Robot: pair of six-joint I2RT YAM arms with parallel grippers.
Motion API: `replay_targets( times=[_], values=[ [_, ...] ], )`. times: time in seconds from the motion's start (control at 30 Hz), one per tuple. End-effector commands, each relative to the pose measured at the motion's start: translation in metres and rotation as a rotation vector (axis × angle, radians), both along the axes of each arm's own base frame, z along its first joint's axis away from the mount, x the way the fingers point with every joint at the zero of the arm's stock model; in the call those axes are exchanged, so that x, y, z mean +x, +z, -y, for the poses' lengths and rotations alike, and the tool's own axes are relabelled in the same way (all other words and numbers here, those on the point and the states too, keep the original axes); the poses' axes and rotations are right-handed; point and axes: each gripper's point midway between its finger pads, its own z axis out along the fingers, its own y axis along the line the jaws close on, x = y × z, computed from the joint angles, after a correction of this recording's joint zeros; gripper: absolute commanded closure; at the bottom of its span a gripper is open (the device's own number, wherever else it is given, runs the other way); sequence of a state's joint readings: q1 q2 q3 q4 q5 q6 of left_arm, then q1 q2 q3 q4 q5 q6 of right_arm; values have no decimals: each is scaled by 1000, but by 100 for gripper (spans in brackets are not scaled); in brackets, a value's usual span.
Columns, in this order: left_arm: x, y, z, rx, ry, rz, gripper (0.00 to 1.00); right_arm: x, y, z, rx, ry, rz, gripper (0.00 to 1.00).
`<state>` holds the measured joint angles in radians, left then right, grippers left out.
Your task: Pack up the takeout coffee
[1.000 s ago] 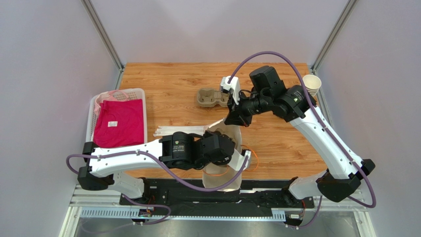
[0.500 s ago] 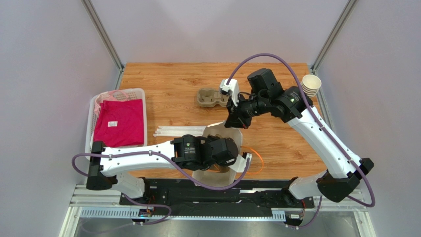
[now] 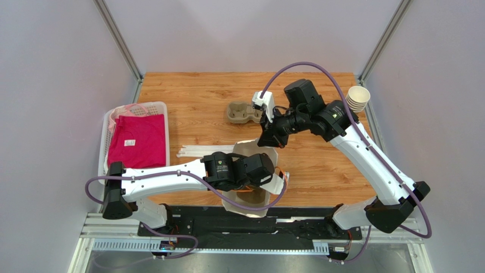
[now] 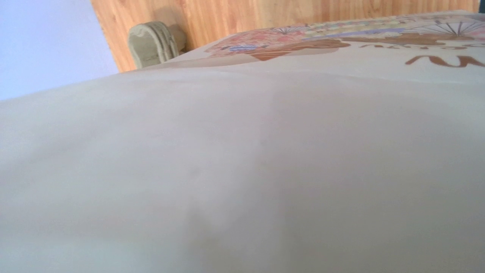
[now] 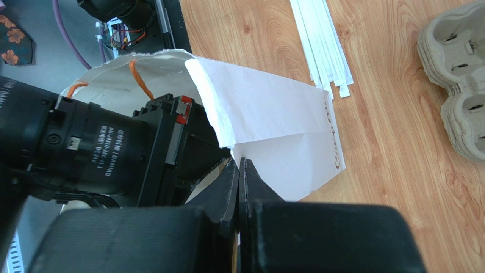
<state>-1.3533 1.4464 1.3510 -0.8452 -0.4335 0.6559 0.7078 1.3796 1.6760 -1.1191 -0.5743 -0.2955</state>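
Note:
A white paper bag (image 3: 249, 151) with orange handles (image 5: 139, 79) lies near the table's front edge. My right gripper (image 5: 239, 165) is shut on the bag's rim and holds the far side of its mouth up (image 3: 267, 139). The left arm's wrist (image 3: 250, 170) lies over the bag mouth, and its fingers are hidden behind the paper. In the left wrist view the pale bag paper (image 4: 239, 170) fills nearly everything. The takeout coffee is hidden or out of view.
A pulp cup carrier (image 3: 245, 112) sits mid-table, with white wrapped straws (image 3: 205, 151) left of the bag. Stacked cream cups (image 3: 358, 98) stand at the right edge. A white basket (image 3: 106, 122) holding pink cloth sits at the left.
The left arm's wrist has moved lower at the bag mouth. The bag's near end has drawn in. The right arm has hardly moved.

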Motion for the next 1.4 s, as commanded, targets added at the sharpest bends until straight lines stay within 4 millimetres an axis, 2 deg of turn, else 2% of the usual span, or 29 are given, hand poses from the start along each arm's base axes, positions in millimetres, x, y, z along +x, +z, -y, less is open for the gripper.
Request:
replay_targets(
  times=[0.0, 0.2, 0.33, 0.43, 0.9, 1.07, 1.27, 1.37],
  values=[
    [-1, -10, 6, -25, -11, -26, 96, -1, 16, -6, 64, 44, 58, 100],
    [1, -18, 4, -12, -4, -46, 94, 0, 15, -8, 64, 51, 51, 100],
    [1, -16, 3, -16, 3, -53, 84, 2, 14, -9, 61, 49, 54, 100],
    [1, -6, 1, -36, 7, -51, 76, 5, 10, -8, 48, 40, 55, 100],
    [-1, 28, -2, -94, 39, -61, 61, 14, 1, -7, 9, 14, 61, 100],
    [0, 41, -1, -111, 43, -53, 59, 17, 1, -8, 7, 12, 66, 100],
    [-7, 67, -3, -173, 9, -75, 56, 21, 1, -8, 1, 3, 78, 100],
    [-18, 86, -2, -243, -44, -106, 40, 23, 0, -7, -8, -4, 83, 100]
  ],
)
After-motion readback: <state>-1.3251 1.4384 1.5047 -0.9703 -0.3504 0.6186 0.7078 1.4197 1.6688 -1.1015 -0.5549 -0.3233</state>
